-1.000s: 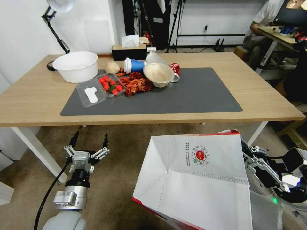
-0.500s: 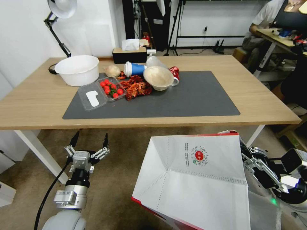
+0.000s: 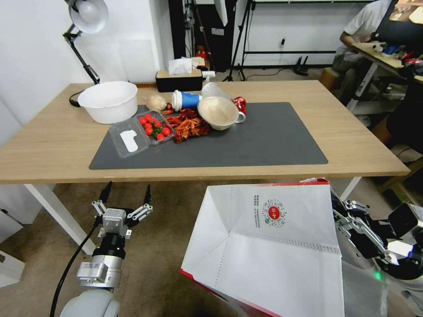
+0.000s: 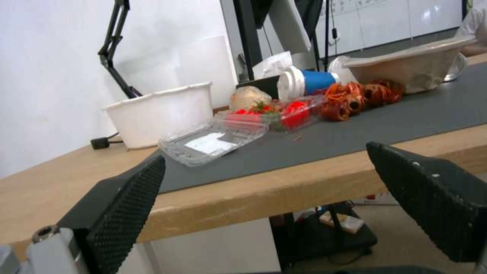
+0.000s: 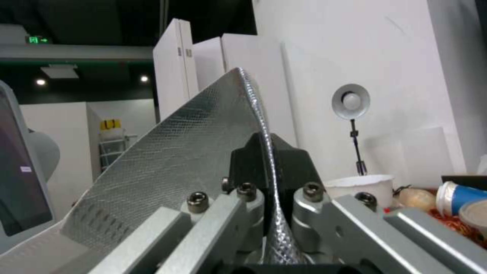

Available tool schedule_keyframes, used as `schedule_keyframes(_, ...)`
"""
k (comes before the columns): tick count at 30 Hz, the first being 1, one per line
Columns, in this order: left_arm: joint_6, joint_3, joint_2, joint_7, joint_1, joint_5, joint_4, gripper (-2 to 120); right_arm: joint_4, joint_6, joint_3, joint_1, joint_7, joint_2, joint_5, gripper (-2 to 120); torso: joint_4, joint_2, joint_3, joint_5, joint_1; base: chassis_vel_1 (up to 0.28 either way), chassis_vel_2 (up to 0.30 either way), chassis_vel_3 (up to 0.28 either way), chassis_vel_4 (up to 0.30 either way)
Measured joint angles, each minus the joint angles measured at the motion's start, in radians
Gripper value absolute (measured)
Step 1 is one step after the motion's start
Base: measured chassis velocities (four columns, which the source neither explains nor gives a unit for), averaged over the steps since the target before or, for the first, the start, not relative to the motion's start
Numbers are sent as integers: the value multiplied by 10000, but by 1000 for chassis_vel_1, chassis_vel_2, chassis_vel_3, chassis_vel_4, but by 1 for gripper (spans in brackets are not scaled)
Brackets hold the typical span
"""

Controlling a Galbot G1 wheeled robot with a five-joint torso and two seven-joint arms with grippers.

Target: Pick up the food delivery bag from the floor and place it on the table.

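The food delivery bag [image 3: 269,251] hangs tilted in front of me, white with a round red logo and a red edge, clear of the carpeted floor [image 3: 172,246]. My right gripper [image 3: 338,210] is shut on the bag's right rim. The right wrist view shows its black fingers [image 5: 289,160] pinching the silver foil lining [image 5: 193,152]. The bag's top edge sits just below the front edge of the table [image 3: 53,145], a light-wood top with a dark grey mat [image 3: 264,141]. My left gripper [image 3: 126,194] is open and holds nothing, low before the table edge; its pads [image 4: 127,205] are spread wide.
A white bowl stands on the wood left of the mat. On the mat's left and middle lie a clear tray of tomatoes [image 3: 152,127], red food scraps [image 3: 187,125], a blue cup [image 3: 187,100] and a beige bowl [image 3: 218,112]. The mat's right end is bare. A white table leg [image 3: 57,211] stands left.
The whole head view has shifted, so the camera moved: the table now sits lower in the picture, nearer the bag's top edge. The bag stays in my right gripper; the left stays open.
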Motion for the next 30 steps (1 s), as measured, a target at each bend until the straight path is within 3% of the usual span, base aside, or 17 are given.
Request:
schedule_keyframes(21,-236,36,80,97,-67,-232,121,99,121,9,37,-86,20,64,-51,0,0,967,553,0,408,0,0,0,0)
schedule_keyframes(30,-446,77,111,340,-99,-528,67,100,122,19,-9,-79,12,50,-109,0,0,1186,681,1,500,0,0,0,0)
